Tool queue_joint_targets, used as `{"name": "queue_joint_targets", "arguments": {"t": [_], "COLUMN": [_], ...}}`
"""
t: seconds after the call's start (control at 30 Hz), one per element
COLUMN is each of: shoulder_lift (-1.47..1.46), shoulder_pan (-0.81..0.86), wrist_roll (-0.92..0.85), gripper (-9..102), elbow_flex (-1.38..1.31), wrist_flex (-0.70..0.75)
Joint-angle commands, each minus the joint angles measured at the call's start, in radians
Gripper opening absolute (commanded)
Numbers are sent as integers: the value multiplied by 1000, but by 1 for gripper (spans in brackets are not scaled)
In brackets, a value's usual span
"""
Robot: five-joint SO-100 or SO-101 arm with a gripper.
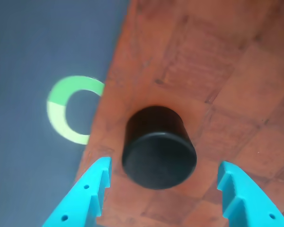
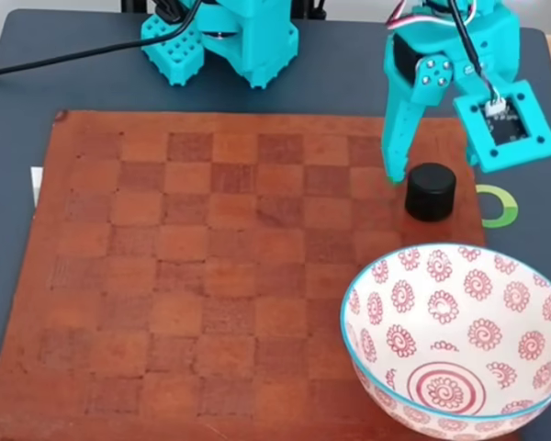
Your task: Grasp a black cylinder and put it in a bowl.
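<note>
While the gripper (image 1: 161, 189) hangs low over the right edge of the brown checkered board (image 2: 211, 276), its two turquoise fingers (image 1: 92, 194) stand wide apart, one on each side of the black cylinder (image 1: 158, 146) with clear gaps on both flanks. Nothing is held. In the wrist view the cylinder sits upright on the board, close to the edge where the leather-like surface gives way to the dark table (image 1: 33, 56), and a green ring mark (image 1: 68, 109) lies on that table just past the edge. In the fixed view the cylinder (image 2: 431, 191) stands near the board's right edge, toward its far corner, with one finger (image 2: 397, 138) coming down just beside it. The bowl (image 2: 459, 340), white with red spiral flowers and a light blue rim, rests over the board's near right corner, near the cylinder but not touching it.

By my reading, the step in hand is the approach, right before the grasp. The next move calls for a little more descent so the fingers bracket the cylinder's side wall, then a squeeze, a lift high enough to clear the bowl's rim, and a short carry toward the near corner.
</note>
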Motion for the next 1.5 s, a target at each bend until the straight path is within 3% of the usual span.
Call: {"name": "queue_joint_targets", "arguments": {"t": [0.0, 0.4, 0.67, 1.17, 1.47], "shoulder_lift": [-23, -46, -46, -31, -41], "shoulder_pan": [-6, 0, 23, 35, 38], "wrist_roll": [8, -2, -5, -2, 5], "gripper": [28, 27, 17, 17, 17], "elbow_flex": [-40, -81, -78, -75, -199], "wrist_flex": [-5, -3, 2, 17, 170]}}
